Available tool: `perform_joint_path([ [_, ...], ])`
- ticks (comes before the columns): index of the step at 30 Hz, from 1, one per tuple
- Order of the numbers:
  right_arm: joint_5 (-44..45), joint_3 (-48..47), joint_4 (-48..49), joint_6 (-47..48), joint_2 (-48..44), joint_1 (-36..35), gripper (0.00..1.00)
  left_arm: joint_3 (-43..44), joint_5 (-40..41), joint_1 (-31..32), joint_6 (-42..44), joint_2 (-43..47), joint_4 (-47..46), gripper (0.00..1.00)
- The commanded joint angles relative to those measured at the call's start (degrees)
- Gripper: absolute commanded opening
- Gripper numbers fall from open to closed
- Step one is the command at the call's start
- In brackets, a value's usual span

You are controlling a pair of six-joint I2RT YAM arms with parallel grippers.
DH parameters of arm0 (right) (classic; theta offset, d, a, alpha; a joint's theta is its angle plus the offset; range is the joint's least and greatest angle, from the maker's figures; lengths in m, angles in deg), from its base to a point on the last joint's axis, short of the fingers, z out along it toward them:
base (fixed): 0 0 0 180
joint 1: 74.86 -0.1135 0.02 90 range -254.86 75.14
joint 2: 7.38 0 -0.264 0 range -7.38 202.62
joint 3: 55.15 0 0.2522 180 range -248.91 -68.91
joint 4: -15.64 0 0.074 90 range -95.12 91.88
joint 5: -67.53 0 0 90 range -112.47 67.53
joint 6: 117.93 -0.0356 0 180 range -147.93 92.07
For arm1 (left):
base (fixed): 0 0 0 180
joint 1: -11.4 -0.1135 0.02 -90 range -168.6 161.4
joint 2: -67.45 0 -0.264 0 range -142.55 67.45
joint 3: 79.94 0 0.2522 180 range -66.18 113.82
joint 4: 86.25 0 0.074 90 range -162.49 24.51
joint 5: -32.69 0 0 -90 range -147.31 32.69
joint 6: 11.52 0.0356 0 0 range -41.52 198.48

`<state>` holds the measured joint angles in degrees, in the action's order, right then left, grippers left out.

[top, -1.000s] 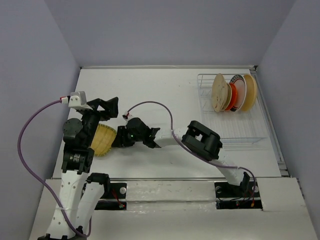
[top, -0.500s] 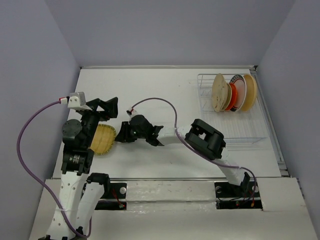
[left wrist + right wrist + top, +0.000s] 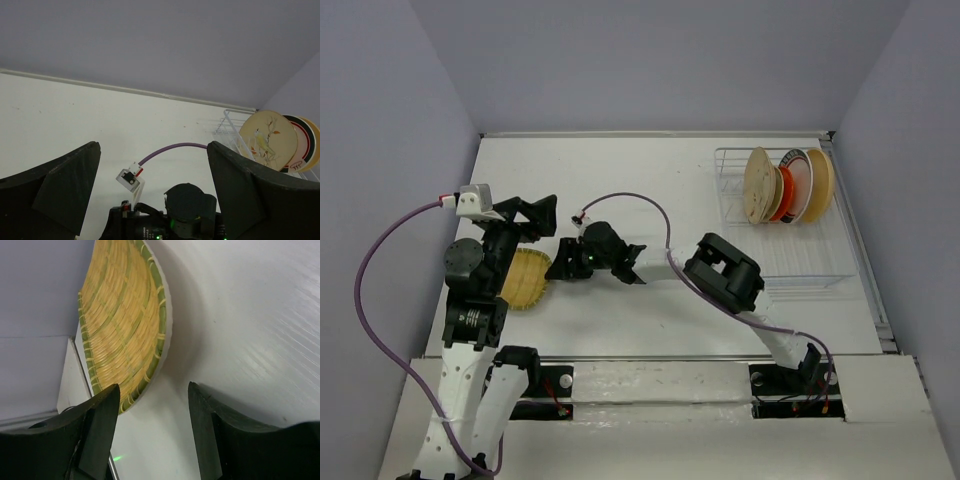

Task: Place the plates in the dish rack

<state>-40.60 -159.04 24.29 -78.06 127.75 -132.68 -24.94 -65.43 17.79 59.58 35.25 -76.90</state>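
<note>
Plate [image 3: 125,325], yellow, lies just ahead of the parted right jaws.

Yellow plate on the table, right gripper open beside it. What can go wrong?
1. The yellow plate sits outside the open jaws of the right gripper; closing may shove it.
2. The left gripper hangs close by; arms may clash.
3. Plates crowd the dish rack at its far end.
</note>
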Motion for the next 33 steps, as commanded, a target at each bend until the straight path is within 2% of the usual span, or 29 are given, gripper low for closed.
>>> perform_joint_path([
  [1, -4.81, -4.7, 3.6, 0.12, 2.06, -0.97, 0.63, -0.01, -1.11, 0.11, 0.61, -0.4, -2.89, 0.99],
  [3, -4.72, -5.76, 2.99, -0.05, 3.46, -0.98, 0.61, -0.01, -1.2, 0.11, 0.61, -0.49, -2.89, 0.99],
  [6, -3.93, -6.82, 2.46, -1.46, 4.61, -0.98, 0.44, -0.1, -1.11, 0.11, 0.61, -0.49, -2.89, 0.99],
  [7, -3.5, -6.64, 2.37, -1.72, 4.79, -0.98, 0.31, -0.1, -1.11, 0.11, 0.53, -0.49, -2.89, 0.99],
  [11, 0.71, -2.36, 2.11, -0.77, 1.56, -0.98, 0.13, -0.1, -1.37, 0.11, 0.61, -0.49, -2.89, 0.99],
  [13, 2.83, 0.11, 1.49, 1.43, -1.0, -0.98, 0.07, -0.1, -1.55, 0.11, 0.61, -0.58, -2.98, 0.99],
  [19, 6.88, 12.33, -1.05, 7.4, -14.44, 2.97, 0.07, -0.19, -2.69, 0.11, 0.26, -0.84, -3.24, 0.99],
  [24, 6.71, 17.35, -11.32, 17.33, -23.58, 9.46, 0.07, -0.28, -4.27, 0.11, -0.18, -1.8, -3.51, 0.99],
  [27, 3.63, 18.84, -18.26, 26.01, -26.05, 13.94, 0.07, -0.45, -5.24, 0.11, -0.62, -2.25, -3.86, 0.99],
  [31, 6.0, 19.72, -27.32, 31.39, -28.33, 17.38, 0.07, -0.54, -5.85, 0.11, -0.88, -2.77, -4.03, 0.99],
  [33, 6.53, 20.08, -28.65, 32.28, -28.87, 19.76, 0.14, -0.63, -6.12, 0.11, -1.05, -3.12, -4.21, 0.99],
])
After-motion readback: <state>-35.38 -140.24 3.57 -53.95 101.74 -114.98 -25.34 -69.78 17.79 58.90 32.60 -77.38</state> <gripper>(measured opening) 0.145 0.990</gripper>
